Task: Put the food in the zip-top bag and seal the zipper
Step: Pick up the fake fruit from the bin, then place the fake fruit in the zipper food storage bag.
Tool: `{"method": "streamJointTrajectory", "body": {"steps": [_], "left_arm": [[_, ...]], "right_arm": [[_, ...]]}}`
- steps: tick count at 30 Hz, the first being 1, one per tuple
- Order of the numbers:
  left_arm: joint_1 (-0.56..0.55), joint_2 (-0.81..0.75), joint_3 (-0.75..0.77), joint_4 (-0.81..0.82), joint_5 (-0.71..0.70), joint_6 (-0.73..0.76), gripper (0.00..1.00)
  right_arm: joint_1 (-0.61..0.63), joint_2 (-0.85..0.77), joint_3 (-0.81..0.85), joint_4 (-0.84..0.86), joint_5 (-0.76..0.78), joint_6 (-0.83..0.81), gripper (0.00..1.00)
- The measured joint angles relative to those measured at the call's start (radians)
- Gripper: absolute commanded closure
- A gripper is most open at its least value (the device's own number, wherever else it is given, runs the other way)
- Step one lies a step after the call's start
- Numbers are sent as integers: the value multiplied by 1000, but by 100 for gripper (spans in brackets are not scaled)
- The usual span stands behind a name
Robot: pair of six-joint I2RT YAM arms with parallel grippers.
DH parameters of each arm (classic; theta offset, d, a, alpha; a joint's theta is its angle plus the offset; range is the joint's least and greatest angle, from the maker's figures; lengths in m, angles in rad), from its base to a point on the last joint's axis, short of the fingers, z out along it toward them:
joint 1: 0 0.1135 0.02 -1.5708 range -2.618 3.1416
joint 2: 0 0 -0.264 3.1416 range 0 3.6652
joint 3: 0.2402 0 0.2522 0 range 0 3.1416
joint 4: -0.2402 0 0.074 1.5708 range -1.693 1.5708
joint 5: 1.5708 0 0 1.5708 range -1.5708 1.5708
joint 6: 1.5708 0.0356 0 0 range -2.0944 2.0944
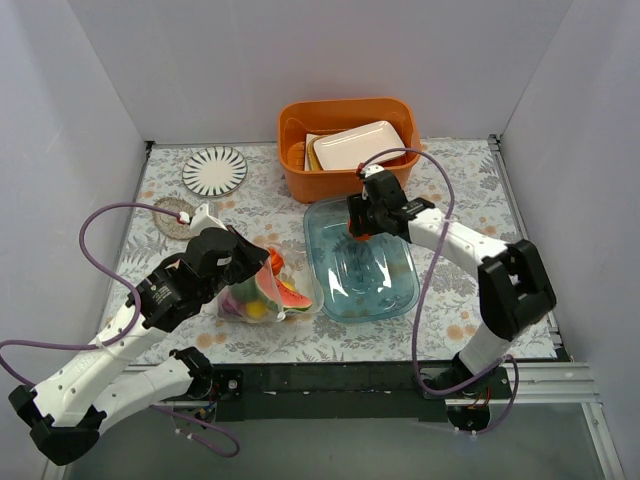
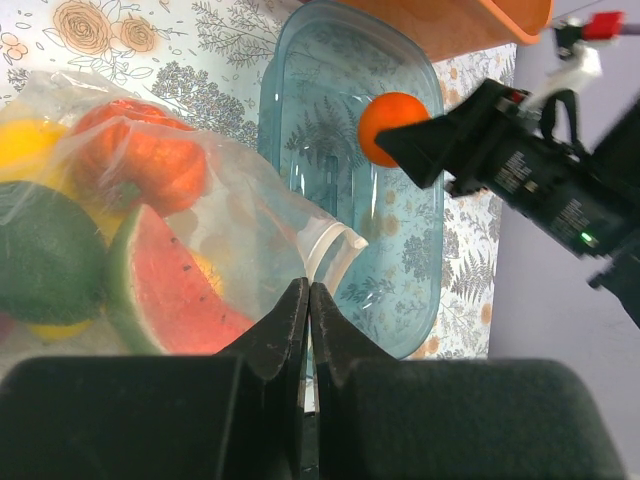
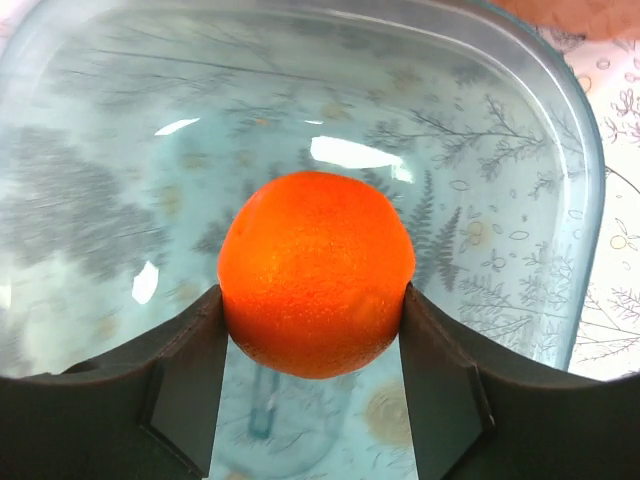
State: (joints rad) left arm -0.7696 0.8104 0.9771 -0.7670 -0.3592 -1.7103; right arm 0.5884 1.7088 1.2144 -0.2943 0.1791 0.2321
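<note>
Orange plastic fills the right wrist view: the toy orange [image 3: 315,275] sits between the two fingers of the right tool [image 3: 312,305], touched on both sides and held over the blue-tinted clear tray [image 3: 480,180]. The tray's rim runs well clear of the fruit on every side that shows.

The zip-top bag [image 2: 250,200] lies on the flowered worktop [image 1: 260,205] just left of the tray, its right edge near the tray's left rim. Inside it show a watermelon slice [image 2: 165,290], a red tomato [image 2: 150,165], a dark green fruit [image 2: 45,260] and a yellow one [image 2: 25,145]. The whitish zipper [image 2: 330,245] curls at the mouth, which faces the tray. The left tool [image 2: 308,300] is pressed fully together, pinching the bag's film just beside that strip.

An orange bin [image 1: 340,185] stands close behind the tray's far rim. A striped plate [image 1: 214,171] sits well apart at the far left. White walls close the worktop on three sides.
</note>
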Motion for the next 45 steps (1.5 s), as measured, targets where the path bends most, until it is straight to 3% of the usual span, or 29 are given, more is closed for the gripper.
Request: {"method": "streamJointTrajectory", "body": {"steps": [10,19,30,43,45], "left_arm": [[0,6,0,6,1,1,100],[0,20,0,25,9,3,100],[0,30,0,37,16,8,100],[0,10,1,30,19,8,100],[0,9,8,23,18,10,100]], "right_arm": [[23,-421,-221,82,-235,113,70],[161,-587,-278,125,-335,217,70],[389,-549,-283,214,-341,289,70],[429,-364,-241,239,-270,285,68],[435,-328,-226,256,-264,284,61]]}}
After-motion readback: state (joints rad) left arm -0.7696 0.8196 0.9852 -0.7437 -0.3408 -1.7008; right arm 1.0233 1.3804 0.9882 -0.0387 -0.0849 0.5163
